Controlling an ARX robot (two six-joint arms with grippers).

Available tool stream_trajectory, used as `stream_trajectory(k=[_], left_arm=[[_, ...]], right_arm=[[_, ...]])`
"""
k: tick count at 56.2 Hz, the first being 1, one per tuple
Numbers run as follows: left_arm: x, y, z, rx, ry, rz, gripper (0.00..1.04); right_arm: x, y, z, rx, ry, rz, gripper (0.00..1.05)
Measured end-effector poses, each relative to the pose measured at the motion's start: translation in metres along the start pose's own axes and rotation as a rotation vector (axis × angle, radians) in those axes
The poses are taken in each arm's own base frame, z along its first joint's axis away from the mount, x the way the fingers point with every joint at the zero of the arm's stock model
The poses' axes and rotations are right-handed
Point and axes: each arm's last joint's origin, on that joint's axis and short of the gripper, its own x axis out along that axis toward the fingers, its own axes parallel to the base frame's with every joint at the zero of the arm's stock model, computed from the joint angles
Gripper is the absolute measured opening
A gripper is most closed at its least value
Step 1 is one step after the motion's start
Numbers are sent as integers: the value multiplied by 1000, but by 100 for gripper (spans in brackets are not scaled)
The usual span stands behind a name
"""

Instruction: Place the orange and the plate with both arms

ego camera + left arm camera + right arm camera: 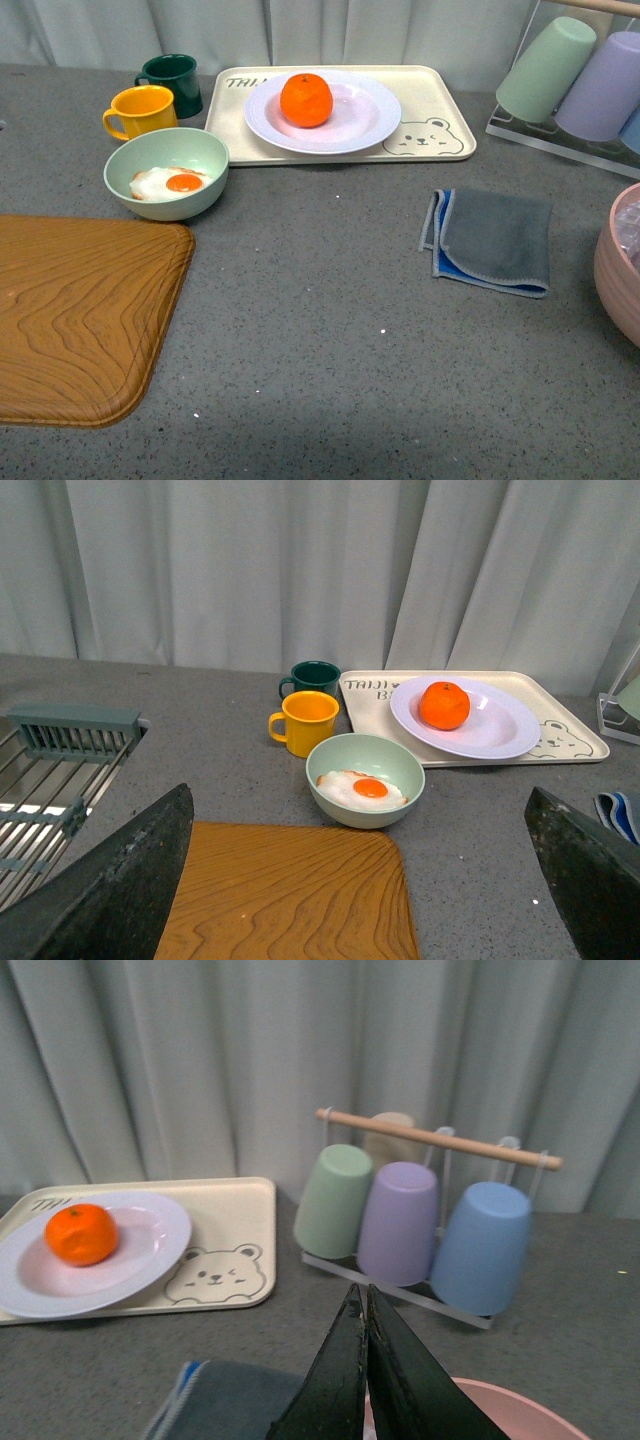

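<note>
Where curtain (250, 570) backs grey counter (330, 300) — orange (306, 99) on plate (350, 125).

At the upper left of the front view a dark green mug (172, 79) stands just behind a yellow mug (140, 110), with a pale green bowl (167, 172) holding a fried egg (170, 183) in front of them. A wooden board (80, 315) fills the lower left, and a cream bear tray (440, 135) lies at top centre. Right of centre lies a folded grey-and-blue cloth (492, 240); a rack of upturned cups (575, 80) sits top right, a pink bowl (618, 265) at the right edge.
</note>
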Motion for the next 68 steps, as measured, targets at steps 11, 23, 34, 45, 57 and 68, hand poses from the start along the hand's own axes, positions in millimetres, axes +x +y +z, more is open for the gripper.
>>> stream_trajectory(k=[11, 23, 34, 45, 57, 68], left_arm=[[0, 0, 0, 0, 0, 0, 98], [0, 0, 0, 0, 0, 0, 98], [0, 0, 0, 0, 0, 0, 98], [0, 0, 0, 0, 0, 0, 98], [0, 0, 0, 0, 0, 0, 98], [0, 0, 0, 0, 0, 0, 98]], right_arm=[[-27, -3, 1, 0, -2, -13, 1], [-49, -3, 1, 0, -2, -11, 1], [-66, -3, 1, 0, -3, -11, 1], [-80, -2, 1, 1, -4, -11, 1], [-91, -2, 2, 1, -9, -11, 1], [-99, -2, 4, 1, -15, -10, 1]])
